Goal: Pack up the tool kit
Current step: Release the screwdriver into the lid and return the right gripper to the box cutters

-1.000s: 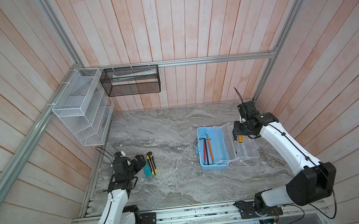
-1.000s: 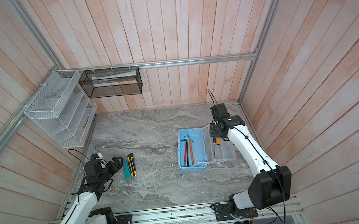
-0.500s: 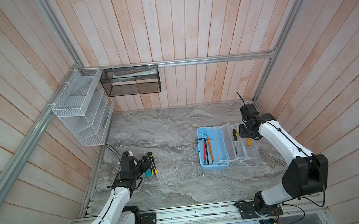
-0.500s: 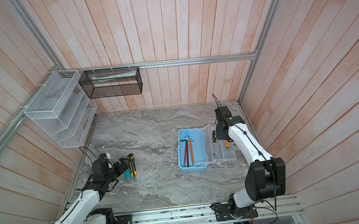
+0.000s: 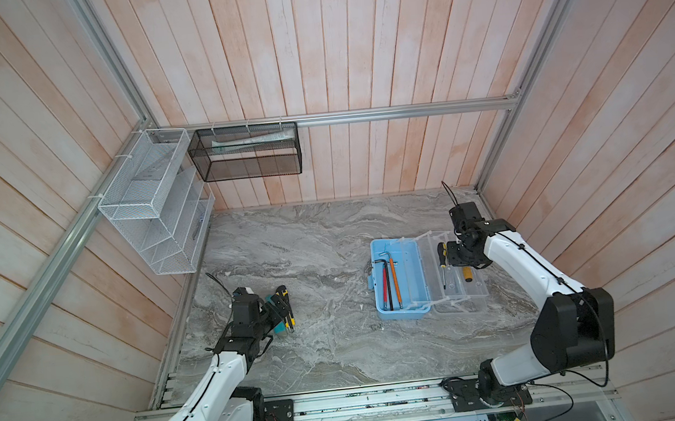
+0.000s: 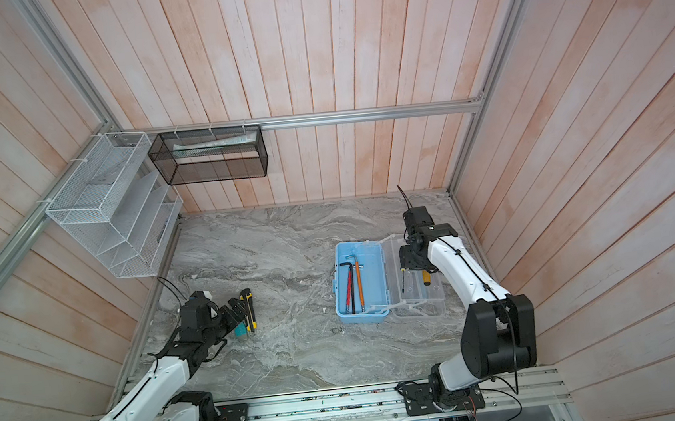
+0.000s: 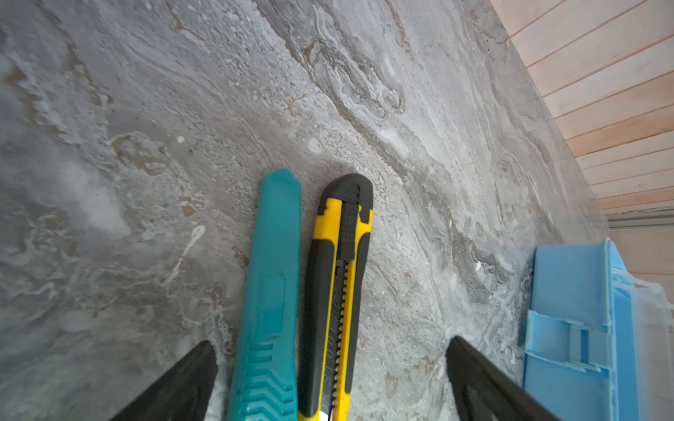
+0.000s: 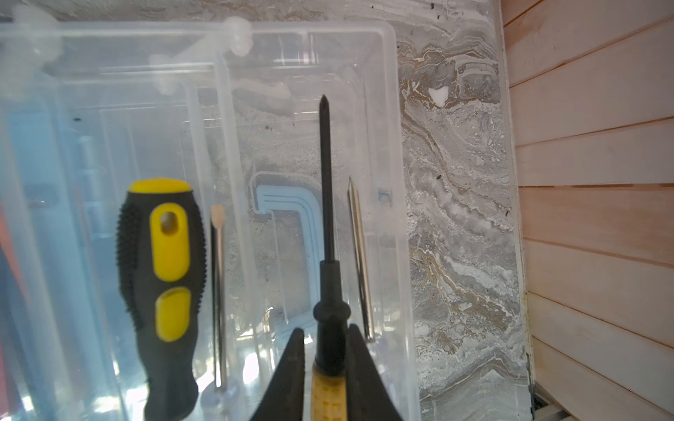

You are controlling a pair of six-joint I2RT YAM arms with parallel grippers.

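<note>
Left end effector (image 7: 330, 340) gapes wide; right end effector (image 8: 326, 328) narrow.

claw (image 7: 330, 342) straddles teal tool (image 7: 271, 288), yellow knife (image 7: 337, 291)

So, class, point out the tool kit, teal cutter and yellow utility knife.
tool kit (image 5: 413, 280): in a top view, bare floor of its blue base.
teal cutter (image 7: 270, 277): left wrist view, middle of its body.
yellow utility knife (image 7: 348, 227): left wrist view, black slider.
</note>
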